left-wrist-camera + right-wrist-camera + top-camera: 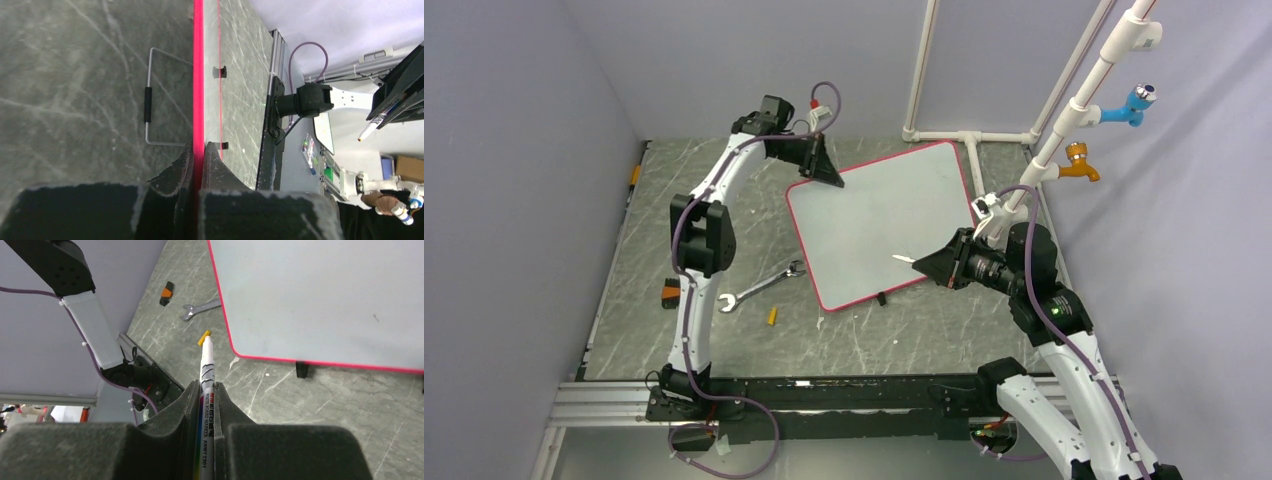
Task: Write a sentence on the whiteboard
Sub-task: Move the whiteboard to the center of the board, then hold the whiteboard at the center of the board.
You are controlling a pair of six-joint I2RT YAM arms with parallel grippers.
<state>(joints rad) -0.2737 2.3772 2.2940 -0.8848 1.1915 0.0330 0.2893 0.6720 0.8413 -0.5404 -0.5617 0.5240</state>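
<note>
The whiteboard (879, 215) is turned at an angle, its far left corner held up off the table, white with a red-pink rim. It also shows in the right wrist view (325, 295). No orange letters of the sentence show on it. My left gripper (826, 172) is shut on the board's far left corner; the left wrist view shows the red rim (198, 75) pinched between the jaws of that gripper (198, 150). My right gripper (936, 265) is shut on a white marker (206, 370), also visible in the top view (904, 259), with its bare tip pointing over the board's near edge. I cannot tell if the tip touches.
A wrench (762, 287), a small yellow cap (772, 316) and an orange-and-black piece (670, 293) lie on the table left of the board. A black clip foot (301, 369) sits on the board's near edge. White pipes with blue and orange taps (1079, 140) stand at the back right.
</note>
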